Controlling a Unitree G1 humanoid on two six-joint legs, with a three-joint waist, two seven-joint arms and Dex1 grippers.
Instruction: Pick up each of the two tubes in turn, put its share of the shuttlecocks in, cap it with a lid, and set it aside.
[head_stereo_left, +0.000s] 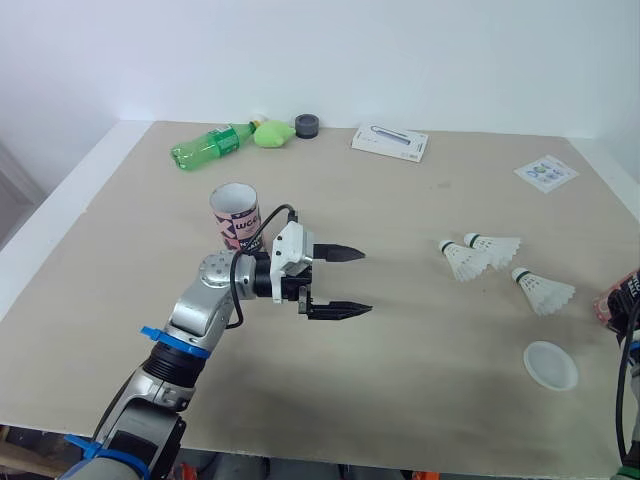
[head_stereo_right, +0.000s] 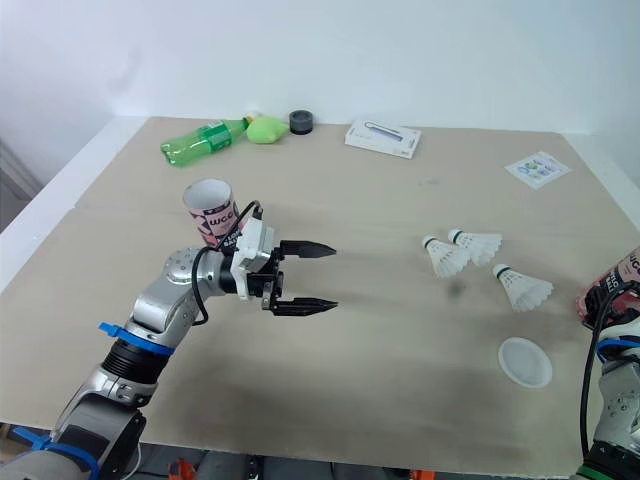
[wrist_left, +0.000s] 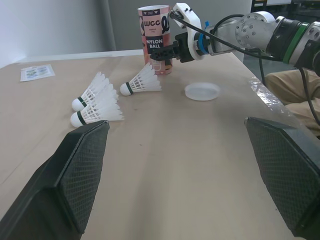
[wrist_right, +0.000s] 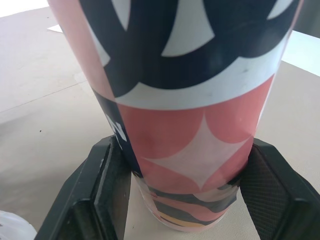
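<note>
Tube (wrist_right: 186, 95) upright, clamped in right pincer (wrist_right: 184, 196) at right edge of surface (head_stereo_left: 400, 400), mostly cut off in head views. Lid (head_stereo_left: 551, 364) just left of it. Three shuttlecocks (head_stereo_left: 472, 258) farther out, lying crosswise, corks toward left pincer (head_stereo_left: 366, 282), which hangs wide open and empty, well apart from them. Second tube (head_stereo_left: 236, 217) stands just behind that arm, mouth open.

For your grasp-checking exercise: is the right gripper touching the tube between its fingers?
Touching: in the right wrist view, the right gripper has both fingers pressed against the tube.
</note>
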